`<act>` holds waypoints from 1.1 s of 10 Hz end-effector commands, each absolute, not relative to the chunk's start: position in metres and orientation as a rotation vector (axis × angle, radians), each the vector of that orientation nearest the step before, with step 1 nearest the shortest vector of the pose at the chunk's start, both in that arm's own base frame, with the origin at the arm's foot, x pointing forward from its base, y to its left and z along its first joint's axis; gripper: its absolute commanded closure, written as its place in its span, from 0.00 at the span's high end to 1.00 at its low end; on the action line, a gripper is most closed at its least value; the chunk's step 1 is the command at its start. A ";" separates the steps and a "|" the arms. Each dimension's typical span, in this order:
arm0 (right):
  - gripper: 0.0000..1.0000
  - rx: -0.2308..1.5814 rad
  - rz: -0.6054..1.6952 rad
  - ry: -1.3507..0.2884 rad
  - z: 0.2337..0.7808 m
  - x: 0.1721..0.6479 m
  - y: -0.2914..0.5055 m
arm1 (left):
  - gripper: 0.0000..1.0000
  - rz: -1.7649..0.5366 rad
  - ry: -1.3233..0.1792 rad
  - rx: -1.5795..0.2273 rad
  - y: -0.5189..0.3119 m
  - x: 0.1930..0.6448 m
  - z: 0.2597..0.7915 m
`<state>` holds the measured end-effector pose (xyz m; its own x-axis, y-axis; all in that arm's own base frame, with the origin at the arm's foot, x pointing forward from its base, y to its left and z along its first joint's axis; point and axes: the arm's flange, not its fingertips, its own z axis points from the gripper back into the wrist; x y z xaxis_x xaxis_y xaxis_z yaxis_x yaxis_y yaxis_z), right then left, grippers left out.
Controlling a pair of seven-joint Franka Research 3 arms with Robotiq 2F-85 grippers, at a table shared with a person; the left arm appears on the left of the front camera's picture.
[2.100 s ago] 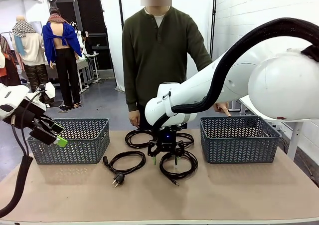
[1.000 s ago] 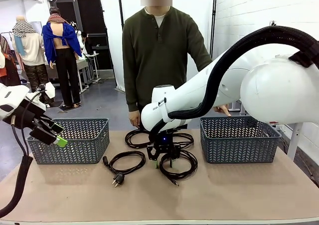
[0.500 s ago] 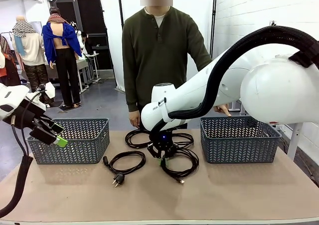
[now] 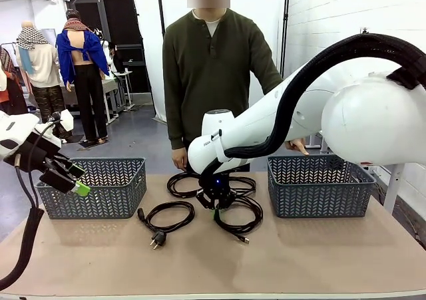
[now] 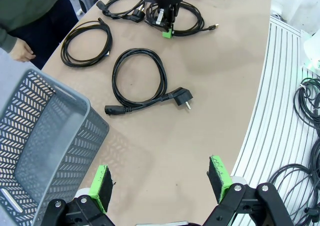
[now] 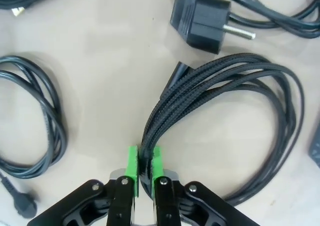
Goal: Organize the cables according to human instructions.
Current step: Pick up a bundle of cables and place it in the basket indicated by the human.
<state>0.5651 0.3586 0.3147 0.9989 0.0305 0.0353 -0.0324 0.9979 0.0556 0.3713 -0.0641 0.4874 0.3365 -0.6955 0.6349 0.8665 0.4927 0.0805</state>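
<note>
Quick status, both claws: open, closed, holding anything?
Left claw: open, empty.
Right claw: closed on the braided cable on the table.

A grey lattice basket (image 4: 100, 187) is set at the left of the tan table (image 4: 213, 267), a second basket (image 4: 319, 193) at the right. A person (image 4: 210, 67) in a dark green top is seen beyond it.

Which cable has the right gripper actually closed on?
The braided coil, clamped in the right gripper near the middle of the table. The other cables are smooth-sheathed and lie free.
</note>
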 end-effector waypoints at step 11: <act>0.00 -0.041 0.711 0.158 0.425 0.506 0.360 | 1.00 -1.055 -0.674 -0.313 -0.060 0.374 0.486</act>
<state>0.5028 0.3693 0.4166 0.8007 0.5844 -0.1314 -0.5820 0.8109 0.0601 0.3713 -0.0640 0.4874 0.3367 -0.6955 0.6348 0.8664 0.4928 0.0804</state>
